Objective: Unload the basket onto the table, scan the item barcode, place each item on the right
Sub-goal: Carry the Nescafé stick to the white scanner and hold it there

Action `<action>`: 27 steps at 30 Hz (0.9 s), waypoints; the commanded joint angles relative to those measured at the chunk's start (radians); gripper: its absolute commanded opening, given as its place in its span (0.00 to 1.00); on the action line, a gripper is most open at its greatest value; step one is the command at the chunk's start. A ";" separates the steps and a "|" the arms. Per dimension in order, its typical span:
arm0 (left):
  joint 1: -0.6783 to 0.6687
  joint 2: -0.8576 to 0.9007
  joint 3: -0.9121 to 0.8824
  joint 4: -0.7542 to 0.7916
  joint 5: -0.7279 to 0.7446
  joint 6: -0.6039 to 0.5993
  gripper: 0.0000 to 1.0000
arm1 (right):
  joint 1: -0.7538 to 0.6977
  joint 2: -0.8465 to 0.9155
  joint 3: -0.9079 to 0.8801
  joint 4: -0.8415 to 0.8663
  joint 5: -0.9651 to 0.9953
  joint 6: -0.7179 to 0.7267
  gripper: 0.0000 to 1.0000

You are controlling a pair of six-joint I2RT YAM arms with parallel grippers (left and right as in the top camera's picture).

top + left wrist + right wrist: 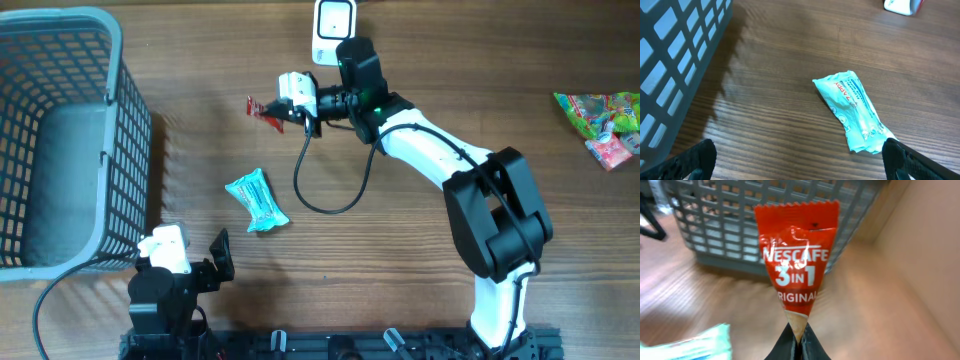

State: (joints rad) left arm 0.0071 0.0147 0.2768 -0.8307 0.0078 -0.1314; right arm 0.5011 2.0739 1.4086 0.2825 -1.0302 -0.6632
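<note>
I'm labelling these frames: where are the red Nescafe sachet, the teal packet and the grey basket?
red Nescafe sachet point(796, 265): right wrist view, middle of printed face.
teal packet point(257, 200): overhead view, wrapper's middle.
grey basket point(135, 160): overhead view, mesh side wall.

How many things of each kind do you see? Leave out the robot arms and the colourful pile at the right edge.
grey basket: 1
white scanner: 1
packets: 2, the red sachet and the teal packet
Total: 4
</note>
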 commanded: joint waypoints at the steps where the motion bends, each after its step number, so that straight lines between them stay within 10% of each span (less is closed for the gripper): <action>1: -0.005 -0.006 -0.004 0.002 -0.009 0.023 1.00 | 0.000 -0.002 -0.003 0.101 -0.100 -0.146 0.04; 7: -0.005 -0.006 -0.004 0.002 -0.009 0.023 1.00 | -0.058 -0.002 -0.003 0.150 -0.594 -0.509 0.05; 13: -0.005 -0.006 -0.004 0.002 -0.009 0.023 1.00 | -0.086 -0.002 -0.002 0.288 -0.593 -0.674 0.04; 22: -0.005 -0.006 -0.004 0.002 -0.009 0.023 1.00 | -0.082 -0.006 -0.003 0.481 -0.593 -0.655 0.05; 27: -0.005 -0.006 -0.004 0.002 -0.009 0.023 1.00 | -0.069 -0.006 -0.003 0.293 -0.593 -0.170 0.04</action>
State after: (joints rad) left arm 0.0071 0.0147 0.2768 -0.8307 0.0078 -0.1314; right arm 0.4183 2.0739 1.4086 0.6689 -1.5597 -1.1751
